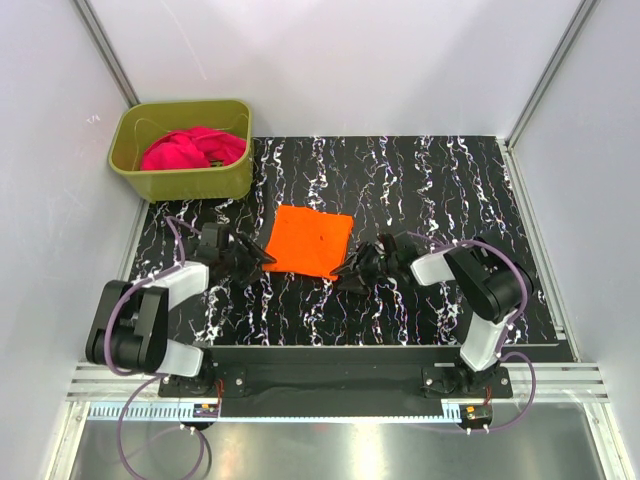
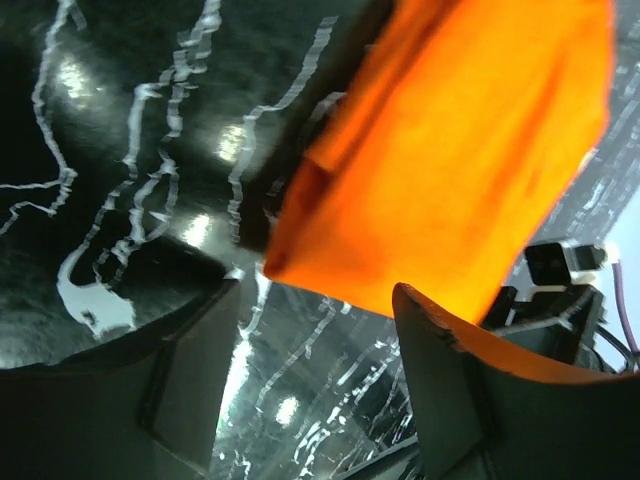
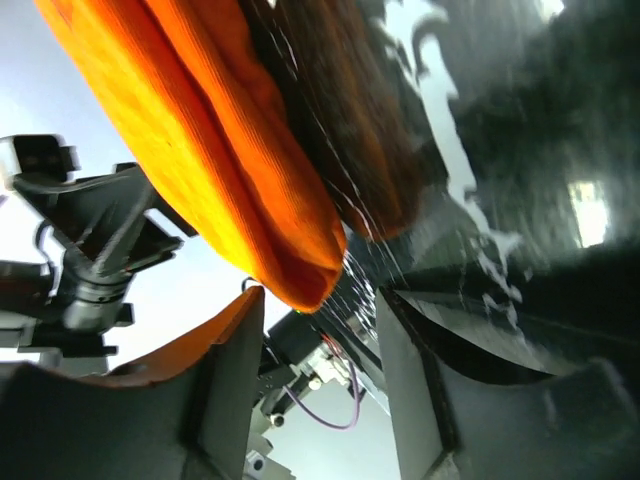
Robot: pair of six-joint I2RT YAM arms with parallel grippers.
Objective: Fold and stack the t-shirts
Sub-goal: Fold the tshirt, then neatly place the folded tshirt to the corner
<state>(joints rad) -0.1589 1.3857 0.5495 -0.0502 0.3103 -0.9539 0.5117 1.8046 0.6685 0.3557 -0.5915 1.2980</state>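
A bright orange t-shirt (image 1: 311,240), folded into a flat rectangle, lies in the middle of the black marbled table (image 1: 450,190). The magenta-pink t-shirt (image 1: 192,148) is bunched up inside the olive-green tub. My left gripper (image 1: 263,258) is low at the orange shirt's near left corner. Its jaws are open, and the shirt's edge (image 2: 440,160) sits just ahead of the empty gap (image 2: 320,330). My right gripper (image 1: 343,270) is at the near right corner, also open, with the shirt's folded corner (image 3: 300,270) just beyond its fingertips (image 3: 318,330).
The olive-green tub (image 1: 135,172) stands at the back left corner of the table. White walls enclose the left, back and right sides. The arms' base rail (image 1: 330,375) runs along the near edge.
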